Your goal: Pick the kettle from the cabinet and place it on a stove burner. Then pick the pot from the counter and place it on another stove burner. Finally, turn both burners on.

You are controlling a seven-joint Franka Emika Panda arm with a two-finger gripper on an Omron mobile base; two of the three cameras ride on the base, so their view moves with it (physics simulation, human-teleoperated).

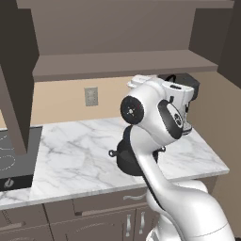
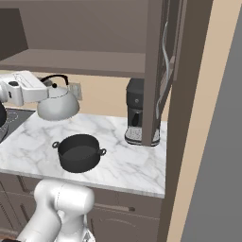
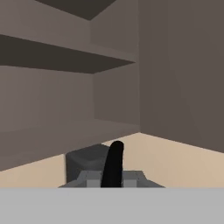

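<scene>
The silver-grey kettle (image 2: 57, 105) hangs in the air just below the cabinet shelf (image 2: 90, 61) and above the counter (image 2: 123, 156). My gripper (image 2: 46, 84) reaches in from the left and is shut on the kettle's thin black handle (image 3: 113, 166), which stands up between the fingers in the hand view. The dark round pot (image 2: 79, 152) sits on the counter in front of and below the kettle, apart from it. In the left base view my arm hides most of the pot (image 1: 123, 160). The dark cooktop with its white burner rings (image 1: 8, 157) lies at the counter's left end.
A black coffee machine (image 2: 136, 113) stands at the back of the counter, to the right of the kettle. An open cabinet door (image 2: 160, 71) hangs beside it, and another open door (image 1: 14, 94) hangs over the stove side. A wall outlet (image 1: 91, 96) is on the backsplash.
</scene>
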